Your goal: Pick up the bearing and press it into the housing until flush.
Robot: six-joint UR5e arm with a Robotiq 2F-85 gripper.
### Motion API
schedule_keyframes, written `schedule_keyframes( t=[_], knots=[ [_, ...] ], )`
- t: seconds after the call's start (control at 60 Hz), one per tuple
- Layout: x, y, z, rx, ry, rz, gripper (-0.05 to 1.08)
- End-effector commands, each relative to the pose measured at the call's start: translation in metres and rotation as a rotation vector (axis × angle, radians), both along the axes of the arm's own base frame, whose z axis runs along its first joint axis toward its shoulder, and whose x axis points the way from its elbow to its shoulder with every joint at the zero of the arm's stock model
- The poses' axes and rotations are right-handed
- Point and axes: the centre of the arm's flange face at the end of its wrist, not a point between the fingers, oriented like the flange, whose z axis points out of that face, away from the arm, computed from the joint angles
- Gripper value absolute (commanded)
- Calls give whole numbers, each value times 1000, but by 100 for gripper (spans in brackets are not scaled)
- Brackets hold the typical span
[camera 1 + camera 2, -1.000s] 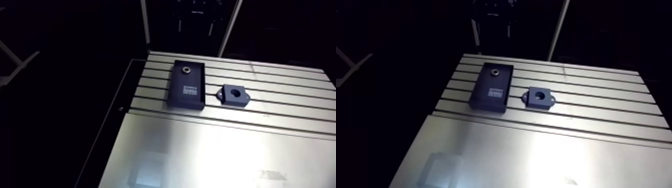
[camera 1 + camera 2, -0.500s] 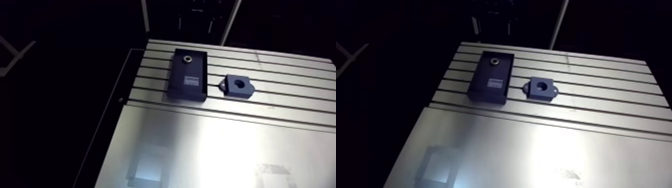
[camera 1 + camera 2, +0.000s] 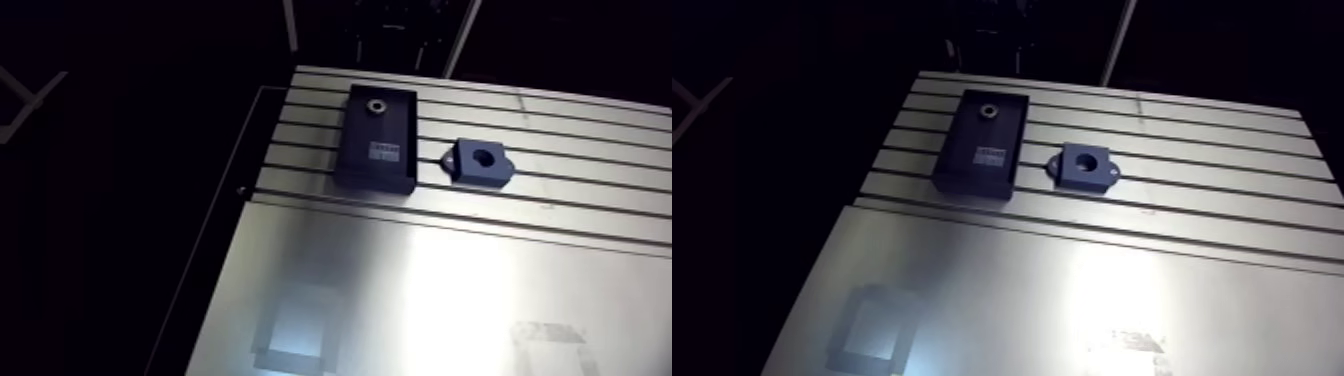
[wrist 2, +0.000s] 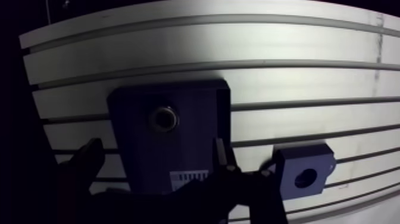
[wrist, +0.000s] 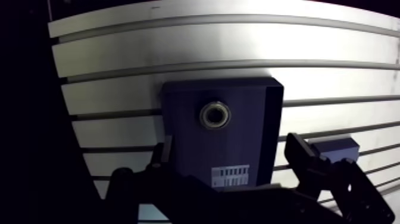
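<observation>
Only the camera has shifted; the small steel ring bearing point(image 5: 215, 114) sits unmoved in the dark rectangular tray point(image 5: 262, 101), just ahead of 2 spread, empty fingers point(image 5: 300, 154). Probably rigid, slick, light: pinch its outer rim.

end effector point(image 5: 230, 149) poised, jaws wide apart

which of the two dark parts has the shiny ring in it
The long rectangular tray: the bearing sits in it, near a pale label. The smaller housing shows only an empty hole.
</observation>
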Motion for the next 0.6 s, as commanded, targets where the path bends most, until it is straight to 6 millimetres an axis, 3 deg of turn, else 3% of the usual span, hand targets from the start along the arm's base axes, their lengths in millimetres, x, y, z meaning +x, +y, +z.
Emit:
schedule_keyframes(
  t=[0.017,0.6],
  knots=[
    [1,0,-9,1,-10,2,3],
    [2,-3,-29,0,-14,16,21]
  ],
)
